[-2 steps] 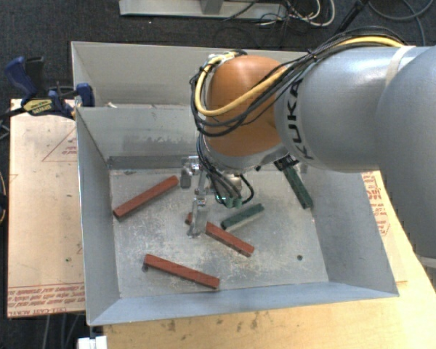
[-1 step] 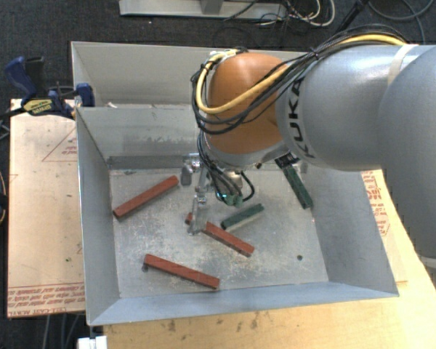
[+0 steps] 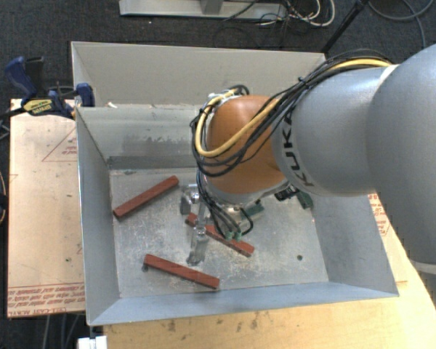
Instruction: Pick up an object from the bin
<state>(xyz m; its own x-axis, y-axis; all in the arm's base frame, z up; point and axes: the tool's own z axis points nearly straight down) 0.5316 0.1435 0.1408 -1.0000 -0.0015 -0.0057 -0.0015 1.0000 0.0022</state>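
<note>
The bin [image 3: 94, 195] held three red-brown bars on its grey floor. The left bar [image 3: 145, 197] lay slanted toward the rear, and the front bar [image 3: 182, 271] lay near the front wall. The middle bar [image 3: 234, 243] lay partly beneath the gripper [image 3: 198, 247], which stood low over its left end, apparently touching it. Whether the gripper was open or clenched could not be told.

Three flat reddish-brown bars: one at back left [image 3: 145, 197], one at front [image 3: 182, 271], one mid-floor [image 3: 232, 244]. One grey metal bin [image 3: 94, 195].
</note>
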